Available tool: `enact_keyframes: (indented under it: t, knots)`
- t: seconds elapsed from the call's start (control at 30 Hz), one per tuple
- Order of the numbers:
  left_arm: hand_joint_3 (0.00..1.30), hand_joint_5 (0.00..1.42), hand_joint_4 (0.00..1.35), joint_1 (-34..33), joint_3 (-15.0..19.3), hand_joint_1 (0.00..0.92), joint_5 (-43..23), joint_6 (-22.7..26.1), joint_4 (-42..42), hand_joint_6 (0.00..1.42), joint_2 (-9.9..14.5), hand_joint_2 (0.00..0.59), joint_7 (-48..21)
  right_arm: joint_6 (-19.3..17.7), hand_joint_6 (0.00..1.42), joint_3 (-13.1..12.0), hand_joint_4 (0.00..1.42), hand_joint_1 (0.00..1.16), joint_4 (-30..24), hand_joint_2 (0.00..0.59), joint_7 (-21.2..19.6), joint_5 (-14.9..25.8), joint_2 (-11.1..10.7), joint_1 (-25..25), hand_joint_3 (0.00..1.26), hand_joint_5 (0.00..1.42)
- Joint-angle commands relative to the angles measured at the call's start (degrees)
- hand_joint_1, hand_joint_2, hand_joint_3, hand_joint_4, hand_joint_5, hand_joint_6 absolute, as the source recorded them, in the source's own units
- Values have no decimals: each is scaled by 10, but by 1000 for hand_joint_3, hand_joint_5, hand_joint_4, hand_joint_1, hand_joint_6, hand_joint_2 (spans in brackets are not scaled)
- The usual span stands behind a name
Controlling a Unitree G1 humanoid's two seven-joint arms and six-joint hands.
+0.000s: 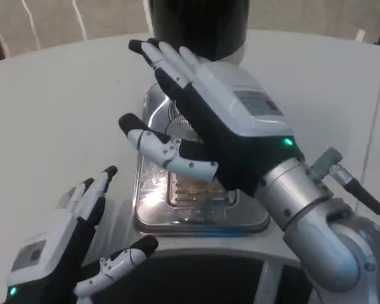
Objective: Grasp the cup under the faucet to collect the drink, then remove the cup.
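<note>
Two hands — left (pixel 57 244), right (pixel 209 120); one dispenser (pixel 199 25); one drip tray (pixel 196 202).

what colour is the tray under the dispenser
Shiny silver metal tray, seen in the head view.
</note>
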Motion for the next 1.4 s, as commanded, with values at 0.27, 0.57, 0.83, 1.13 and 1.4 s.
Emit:
enact_keyframes:
  t: [0.27,0.57,0.83,1.13,1.4]
  knots:
    - [0,0,0,-55,-8,140,3,28,47,0,1,84,27,7,2,38,0,162,-44,457,67,-108,26,18,44,3]
    - [0,0,0,-136,-20,232,-24,21,128,0,-4,59,33,2,1,35,0,175,-58,461,89,-143,45,37,44,0]
    - [0,0,0,-212,-45,372,-38,2,199,0,-25,59,52,-4,0,21,0,187,-68,464,94,-143,45,56,44,0]
    - [0,0,0,-263,-53,385,-58,-37,269,0,-37,61,71,-10,0,10,0,226,-70,470,100,-138,50,56,44,0]
    - [0,0,0,-283,-54,387,-84,-71,315,0,-49,61,74,-18,0,-3,0,234,-62,469,110,-131,47,47,49,0]
